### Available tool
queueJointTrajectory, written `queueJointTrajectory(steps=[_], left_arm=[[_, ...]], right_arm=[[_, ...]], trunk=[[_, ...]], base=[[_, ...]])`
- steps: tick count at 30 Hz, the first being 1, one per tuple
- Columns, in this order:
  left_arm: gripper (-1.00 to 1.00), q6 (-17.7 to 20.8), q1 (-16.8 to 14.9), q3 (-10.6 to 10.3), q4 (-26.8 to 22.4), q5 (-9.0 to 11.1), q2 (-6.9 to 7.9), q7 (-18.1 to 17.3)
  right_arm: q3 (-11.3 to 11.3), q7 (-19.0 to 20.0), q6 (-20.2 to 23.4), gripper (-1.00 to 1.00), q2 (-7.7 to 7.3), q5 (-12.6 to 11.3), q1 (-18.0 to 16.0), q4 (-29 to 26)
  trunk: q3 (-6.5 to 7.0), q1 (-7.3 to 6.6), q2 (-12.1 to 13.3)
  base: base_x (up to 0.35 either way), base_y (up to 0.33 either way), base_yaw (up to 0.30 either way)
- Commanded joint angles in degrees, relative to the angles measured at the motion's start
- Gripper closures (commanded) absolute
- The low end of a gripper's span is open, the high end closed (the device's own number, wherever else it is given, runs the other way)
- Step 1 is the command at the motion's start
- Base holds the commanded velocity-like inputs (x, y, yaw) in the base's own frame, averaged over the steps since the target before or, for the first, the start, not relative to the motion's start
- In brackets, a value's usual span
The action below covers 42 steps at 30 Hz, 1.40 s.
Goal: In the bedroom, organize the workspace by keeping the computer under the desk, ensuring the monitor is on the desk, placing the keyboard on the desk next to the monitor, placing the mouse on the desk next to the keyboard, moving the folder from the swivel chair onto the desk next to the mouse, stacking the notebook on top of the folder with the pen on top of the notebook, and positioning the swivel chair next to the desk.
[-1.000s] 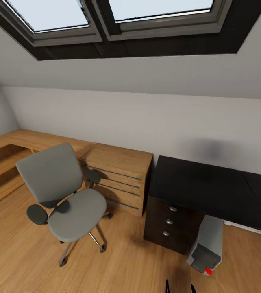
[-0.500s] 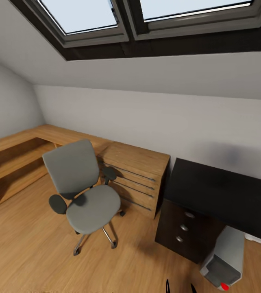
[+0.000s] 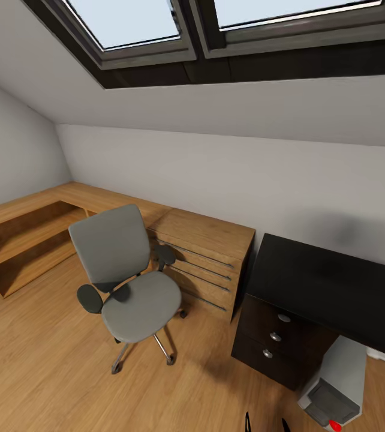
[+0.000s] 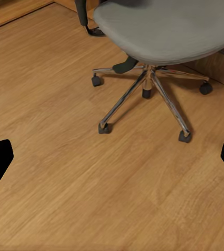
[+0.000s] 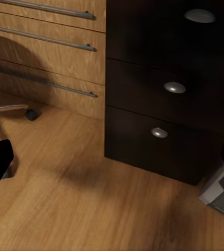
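Note:
The swivel chair (image 3: 134,282), grey with black armrests, stands on the wood floor beside the light-wood cabinet, its seat bare. To its right is the black desk (image 3: 330,285) with its three-knob drawer block (image 3: 270,342). The silver-grey computer (image 3: 336,390) stands on the floor under the desk, beside that block. My left gripper (image 4: 112,159) hangs open above the floor in front of the swivel chair's chrome base (image 4: 146,91). My right gripper (image 5: 112,159) is open too, facing the drawer block (image 5: 167,89), with a corner of the computer (image 5: 222,191) showing. Monitor, keyboard, mouse, folder, notebook and pen are out of view.
A light-wood drawer cabinet (image 3: 207,258) stands between chair and desk against the low wall. A low wooden shelf unit (image 3: 21,231) runs along the left wall. The sloped ceiling with a skylight (image 3: 216,24) hangs low over the furniture. Open wood floor (image 3: 42,366) lies in front.
The head camera has turned left, so chair, cabinet, desk and computer sit further right in the picture and more of the left shelf shows. The things themselves have not moved.

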Motion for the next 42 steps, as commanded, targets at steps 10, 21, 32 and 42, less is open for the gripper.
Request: queueJointTrajectory(steps=[10,21,32,42], left_arm=[[-1.00,-0.1,-0.1,-0.6,0.0,0.2,-0.01,0.4],[-1.00,-0.1,-0.1,-0.6,0.0,0.1,0.00,0.4],[-1.00,-0.1,-0.1,-0.6,0.0,0.1,0.00,0.4],[-1.00,-0.1,-0.1,-0.6,0.0,0.1,0.00,0.3]], right_arm=[[0.5,-0.5,-0.1,-1.00,-0.07,0.0,-0.1,0.0],[0.5,-0.5,-0.1,-1.00,-0.07,0.0,-0.1,0.0],[0.5,-0.5,-0.1,-1.00,-0.07,0.0,-0.1,0.0],[0.6,-0.5,-0.1,-1.00,-0.07,0.1,-0.1,0.0]], trunk=[[-0.12,0.03,-0.1],[-0.12,0.03,-0.1],[-0.12,0.03,-0.1],[-0.12,0.03,-0.1]], base=[[0.000,0.000,0.247],[0.000,0.000,0.283],[0.000,0.000,0.286],[0.000,0.000,0.286]])
